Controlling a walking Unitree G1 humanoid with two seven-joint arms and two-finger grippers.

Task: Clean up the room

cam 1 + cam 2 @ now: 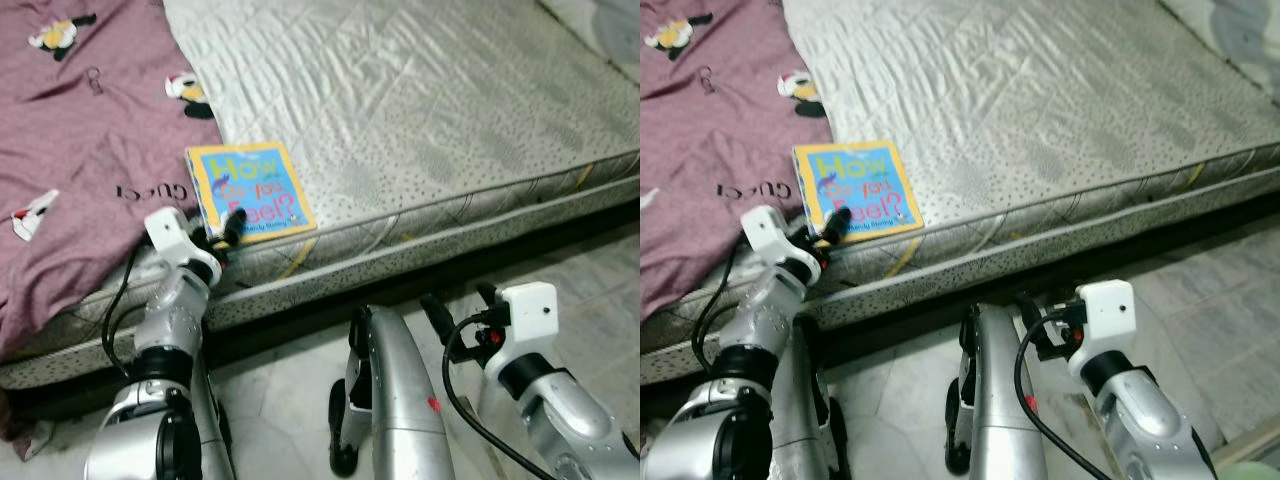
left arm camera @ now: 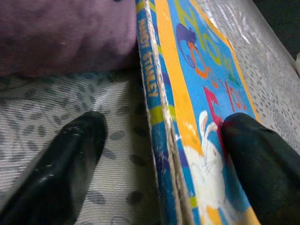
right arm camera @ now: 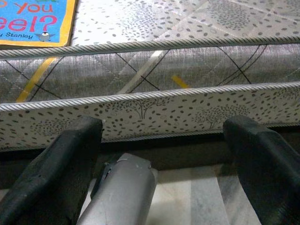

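A blue and yellow picture book, "How Do You Feel?" (image 1: 250, 188), lies flat on the grey mattress (image 1: 420, 110) near its front edge, beside a maroon blanket (image 1: 80, 150). My left gripper (image 1: 228, 228) is open at the book's near corner. In the left wrist view one finger (image 2: 253, 150) rests on the cover (image 2: 197, 93), and the other finger (image 2: 70, 150) is on the mattress beside the spine. My right gripper (image 1: 460, 305) is open and well above the floor. It faces the mattress side (image 3: 187, 108) and holds nothing.
The maroon blanket with cartoon prints covers the bed's left part. A dark gap runs under the mattress edge above a pale tiled floor (image 1: 590, 270). My silver leg (image 1: 395, 390) stands between the arms. The right part of the mattress is bare.
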